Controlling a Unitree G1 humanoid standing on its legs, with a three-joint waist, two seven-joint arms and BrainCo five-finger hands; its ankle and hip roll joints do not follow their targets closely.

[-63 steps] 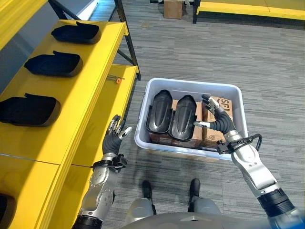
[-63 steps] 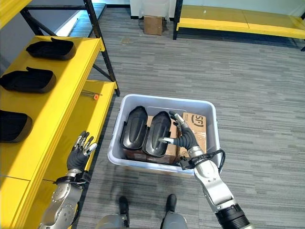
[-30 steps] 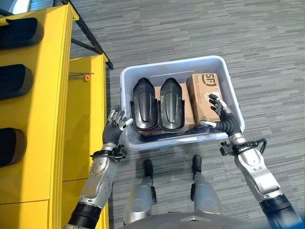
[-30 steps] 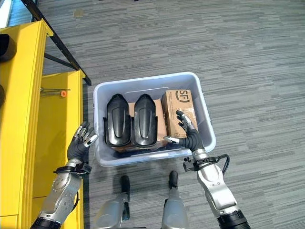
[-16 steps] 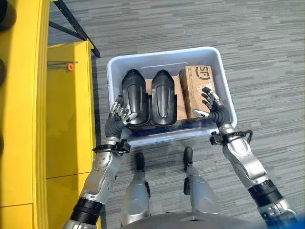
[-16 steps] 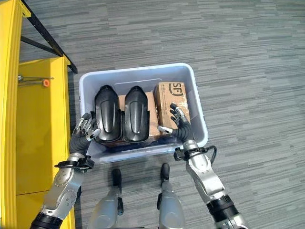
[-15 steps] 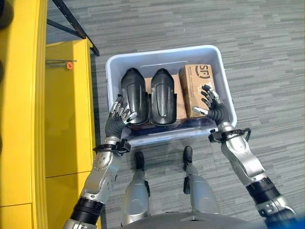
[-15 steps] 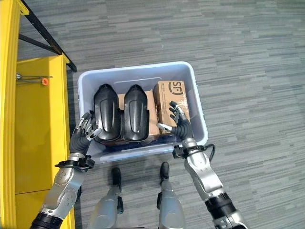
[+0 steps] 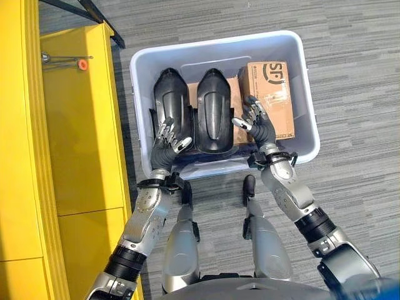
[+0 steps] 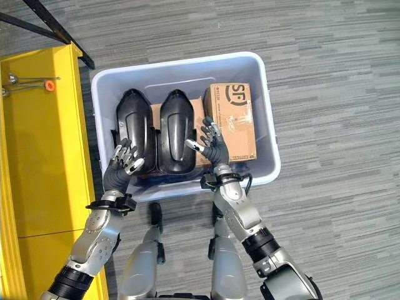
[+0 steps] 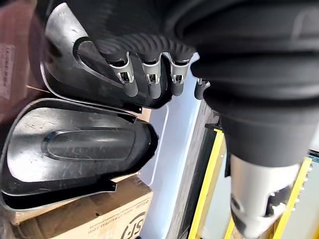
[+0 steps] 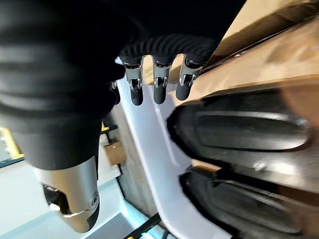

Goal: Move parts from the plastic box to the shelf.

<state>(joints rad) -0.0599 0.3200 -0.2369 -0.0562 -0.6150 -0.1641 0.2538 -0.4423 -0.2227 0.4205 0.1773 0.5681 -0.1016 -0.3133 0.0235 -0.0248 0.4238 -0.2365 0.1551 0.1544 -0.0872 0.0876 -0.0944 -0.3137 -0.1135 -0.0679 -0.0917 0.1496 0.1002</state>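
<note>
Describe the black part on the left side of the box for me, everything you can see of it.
The left black part is a long moulded shell, apparently matte black plastic, rounded at the far end with a raised ridge down its middle and flanged edges. It lies lengthwise in the plastic box atop brown cardboard, close beside the second black part on its right. The left hand hovers open over its near end; whether the fingers touch it is unclear. The right hand is open near the cardboard carton.

We see the plastic box (image 9: 309, 119) crowded: two black parts (image 9: 172, 106) side by side and a cardboard box (image 9: 272, 100) fill most of it. Our left hand (image 9: 165, 147) and right hand (image 9: 256, 122), fingers spread, flank the parts. The yellow shelf (image 9: 81, 144) beside it lies open.
</note>
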